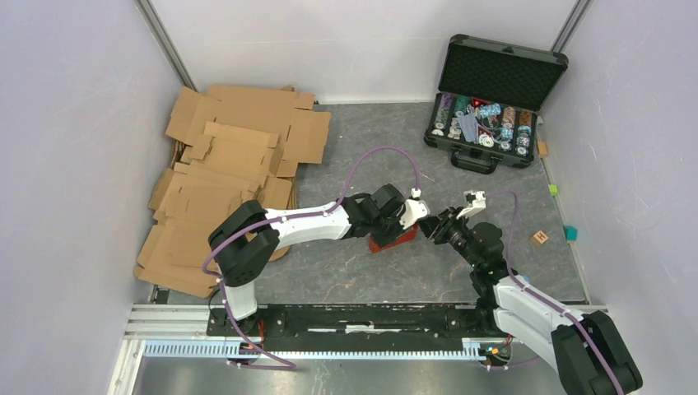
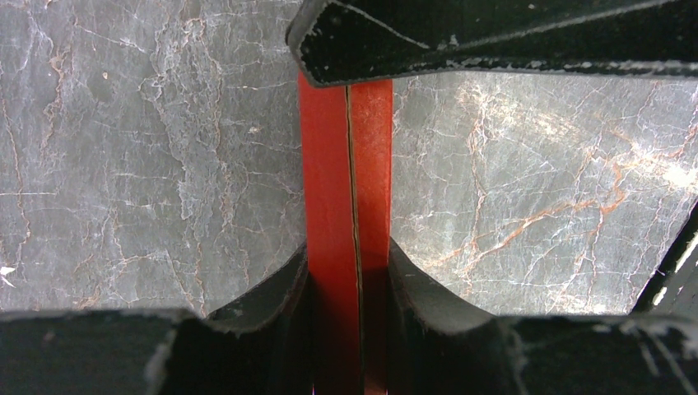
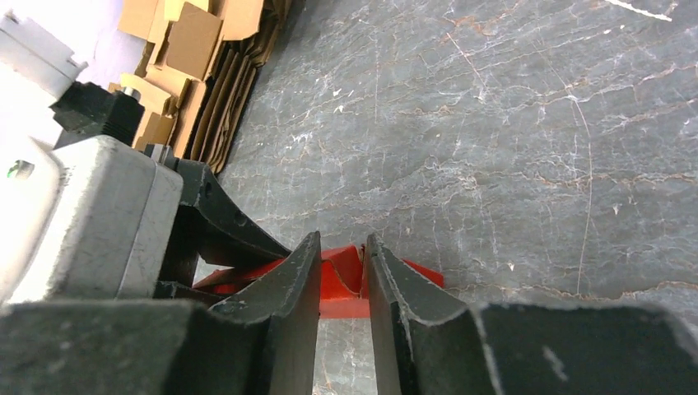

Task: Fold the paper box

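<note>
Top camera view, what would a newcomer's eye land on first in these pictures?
The bright red paper box at the middle of the table, with the left gripper clamped on its wall and the right gripper meeting it from the other side. Next, the open black case of poker chips at the far right, and the pile of brown cardboard sheets at the far left.
</note>
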You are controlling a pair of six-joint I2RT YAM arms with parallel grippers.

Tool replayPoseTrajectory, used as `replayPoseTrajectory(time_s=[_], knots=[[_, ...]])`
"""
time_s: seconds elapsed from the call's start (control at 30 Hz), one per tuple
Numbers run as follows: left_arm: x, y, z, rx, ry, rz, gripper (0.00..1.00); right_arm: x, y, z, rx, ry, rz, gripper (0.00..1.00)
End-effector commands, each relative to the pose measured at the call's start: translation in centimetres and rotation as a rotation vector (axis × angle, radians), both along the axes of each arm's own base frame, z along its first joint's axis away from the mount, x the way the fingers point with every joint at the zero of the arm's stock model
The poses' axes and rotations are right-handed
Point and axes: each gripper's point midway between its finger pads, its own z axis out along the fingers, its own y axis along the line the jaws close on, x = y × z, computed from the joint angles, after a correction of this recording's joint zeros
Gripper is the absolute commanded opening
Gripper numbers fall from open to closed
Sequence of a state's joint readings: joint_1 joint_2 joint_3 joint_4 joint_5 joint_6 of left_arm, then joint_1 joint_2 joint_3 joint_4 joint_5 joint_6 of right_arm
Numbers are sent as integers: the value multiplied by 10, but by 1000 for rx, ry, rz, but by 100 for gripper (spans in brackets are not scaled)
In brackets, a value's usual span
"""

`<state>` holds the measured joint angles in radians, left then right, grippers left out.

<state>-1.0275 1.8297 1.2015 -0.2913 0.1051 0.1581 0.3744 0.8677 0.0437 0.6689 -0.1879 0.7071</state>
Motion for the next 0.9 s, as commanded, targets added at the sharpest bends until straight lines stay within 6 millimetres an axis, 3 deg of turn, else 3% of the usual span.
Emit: replayPoseTrajectory(time_s=[0.0, 0.13, 0.33, 0.4, 0.43, 0.87], knots=[[-28, 30, -37, 156, 109, -10, 32, 5, 2, 6, -15, -17, 10, 31], [-28, 31, -38, 161, 109, -10, 32, 3, 0, -3, -59, 14, 18, 30], [-29, 31, -42, 177, 119, -10, 32, -13, -7, -35, -104, 71, 21, 29], [-29, 32, -43, 180, 121, -10, 32, -12, -10, -35, -109, 62, 8, 28], [-29, 32, -43, 181, 121, -11, 32, -18, -13, -46, -123, 83, 6, 28], [-30, 32, -46, 187, 128, -12, 32, -30, -18, -74, -166, 137, 13, 25]])
